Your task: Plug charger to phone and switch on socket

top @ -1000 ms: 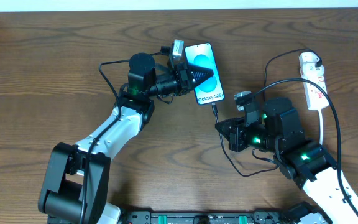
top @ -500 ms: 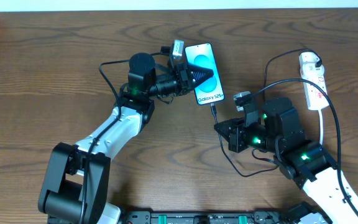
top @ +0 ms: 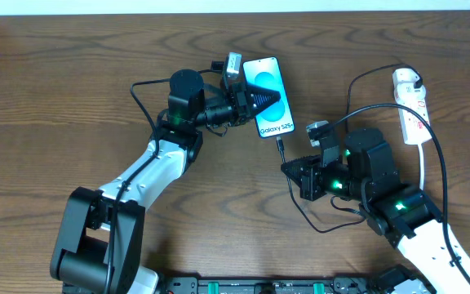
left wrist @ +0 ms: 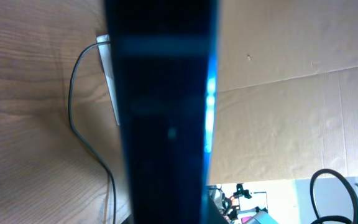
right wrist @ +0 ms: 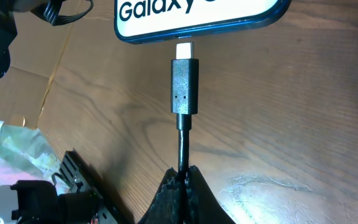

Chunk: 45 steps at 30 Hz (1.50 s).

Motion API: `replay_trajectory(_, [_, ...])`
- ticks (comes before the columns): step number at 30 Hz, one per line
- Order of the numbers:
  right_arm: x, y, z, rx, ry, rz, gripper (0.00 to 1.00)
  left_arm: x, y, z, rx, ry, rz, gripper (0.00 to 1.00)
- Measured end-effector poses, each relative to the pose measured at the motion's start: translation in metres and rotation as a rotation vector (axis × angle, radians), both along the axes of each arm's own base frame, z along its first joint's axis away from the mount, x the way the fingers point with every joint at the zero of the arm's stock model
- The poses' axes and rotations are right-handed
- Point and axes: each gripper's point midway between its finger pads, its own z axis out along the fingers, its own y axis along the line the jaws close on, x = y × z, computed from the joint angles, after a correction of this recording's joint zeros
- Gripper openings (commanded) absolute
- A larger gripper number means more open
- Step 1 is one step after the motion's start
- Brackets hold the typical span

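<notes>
The phone [top: 269, 98] lies at the table's upper middle, cyan screen up, black "Galaxy S25+" text at its near end. My left gripper [top: 255, 96] is shut on its left edge; in the left wrist view the phone [left wrist: 166, 112] fills the middle as a dark band. My right gripper [top: 290, 166] is shut on the charger cable [top: 285, 153] just behind the connector. In the right wrist view the connector [right wrist: 184, 84] points at the phone's bottom edge [right wrist: 197, 22], its metal tip just short of the port. The socket [top: 412, 110] lies at the far right with the black plug head [top: 406, 79] in it.
The thin charger cable [top: 357, 82] loops from the plug head across the table, down past my right arm [top: 382, 184]. A light grey camera housing [top: 233, 64] sits by the left wrist. A black rail [top: 243, 286] runs along the near edge.
</notes>
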Motion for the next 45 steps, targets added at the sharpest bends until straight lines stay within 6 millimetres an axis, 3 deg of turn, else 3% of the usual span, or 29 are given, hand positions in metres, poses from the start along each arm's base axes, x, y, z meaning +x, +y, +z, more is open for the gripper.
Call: replay_trajectory(45, [-0.0034,0.0012,-0.0006,0.008,0.016,0.011,0.01,-0.0019,0.0007,-0.0066,0.011,0.015,-0.001,0.07])
